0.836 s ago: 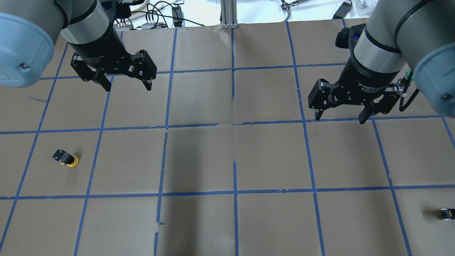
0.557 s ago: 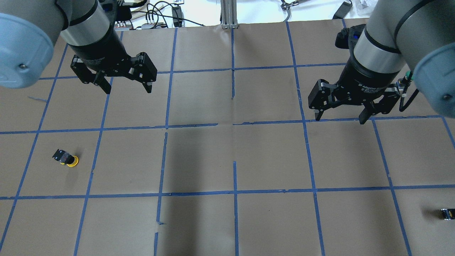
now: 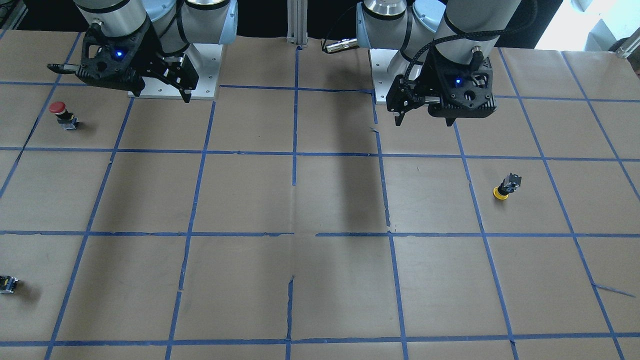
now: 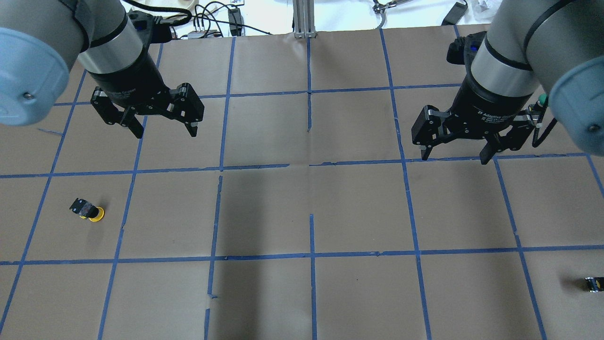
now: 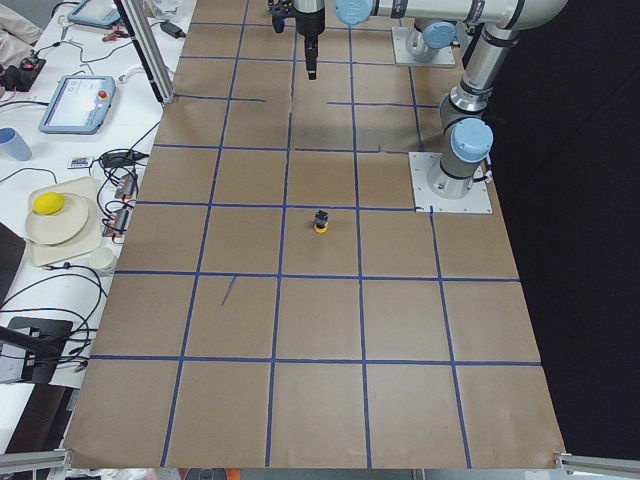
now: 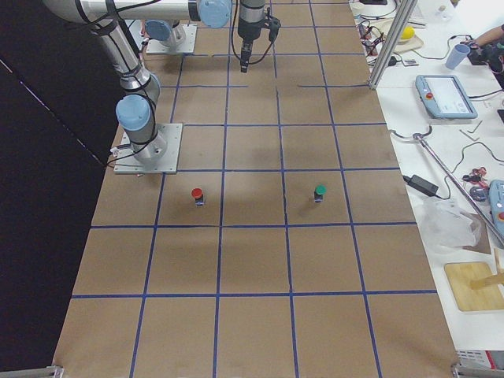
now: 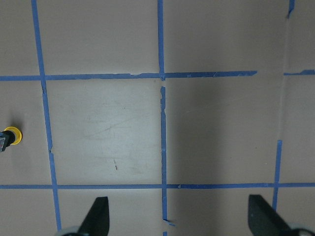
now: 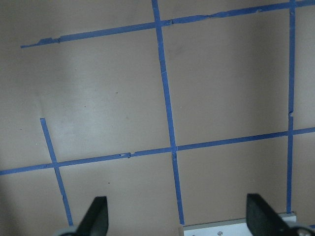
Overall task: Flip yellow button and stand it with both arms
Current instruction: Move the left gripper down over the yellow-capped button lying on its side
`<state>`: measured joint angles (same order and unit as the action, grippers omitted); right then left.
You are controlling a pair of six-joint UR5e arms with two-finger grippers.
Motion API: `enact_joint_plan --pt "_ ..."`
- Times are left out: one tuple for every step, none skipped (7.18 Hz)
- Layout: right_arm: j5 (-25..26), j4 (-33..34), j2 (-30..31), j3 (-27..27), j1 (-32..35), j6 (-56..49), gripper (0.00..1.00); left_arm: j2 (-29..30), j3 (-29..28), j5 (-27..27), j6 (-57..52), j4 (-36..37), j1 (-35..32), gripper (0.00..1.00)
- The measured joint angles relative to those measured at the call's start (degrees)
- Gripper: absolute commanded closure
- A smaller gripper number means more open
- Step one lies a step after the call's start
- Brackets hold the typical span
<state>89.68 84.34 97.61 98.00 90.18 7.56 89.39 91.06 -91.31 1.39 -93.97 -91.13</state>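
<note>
Landmark: the left base plate (image 5: pixel 425 203), the pale square that carries the left arm at the robot's edge of the table (image 3: pixel 250 200). The table is brown paper ruled into squares with blue tape.
Left gripper (image 4: pixel 165 133): closest to the plate, hanging in the air off its operators' side, above the paper. Its fingers are spread wide and point down. Its wrist view shows only bare paper and tape between the two tips, and it touches nothing.
Yellow button (image 3: pixel 505 187): next out from the plate, toward the operators' side and a little toward the table's left end. It sits alone inside one square, clear of the tape lines. The yellow cap is down on the paper and the black-and-grey body is on top. It is well apart from the left gripper and shows only at the very left edge of that gripper's wrist view.
Right gripper (image 4: pixel 455 158): far from the plate, across the table's middle on the robot's right half, also in the air. Its fingers are spread wide with nothing between them.
Red button (image 3: pixel 60 114): farther still from the plate, beyond the right gripper toward the table's right end. It stands upright with the red cap on top.
Green button (image 6: pixel 319 191): farthest from the plate, level with the red button along the table but nearer the operators' side, green cap up.
</note>
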Motion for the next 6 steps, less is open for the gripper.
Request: enact_joint_plan --pt "0.14 0.01 0.05 0.02 0.00 0.04 0.00 0.03 1.25 0.06 -2.61 -0.11 2.28 0.00" --pt "0.22 -0.07 0.08 0.12 0.00 0.20 0.00 0.24 3.28 0.14 -7.97 0.35 5.89 0.00" --pt "0.24 -0.10 0.11 0.20 0.00 0.46 0.00 0.62 5.49 0.17 -14.30 1.65 10.05 0.00" --pt "0.21 -0.04 0.12 0.27 0.04 0.71 0.00 0.94 7.44 -0.49 -20.67 3.88 13.76 0.00" --pt "0.21 0.05 0.12 0.31 0.07 0.82 0.00 1.14 9.49 -1.90 -27.26 7.06 17.11 0.00" --pt "0.27 0.09 0.12 0.34 0.08 0.86 0.00 1.32 12.13 -2.86 -33.43 11.03 20.48 0.01"
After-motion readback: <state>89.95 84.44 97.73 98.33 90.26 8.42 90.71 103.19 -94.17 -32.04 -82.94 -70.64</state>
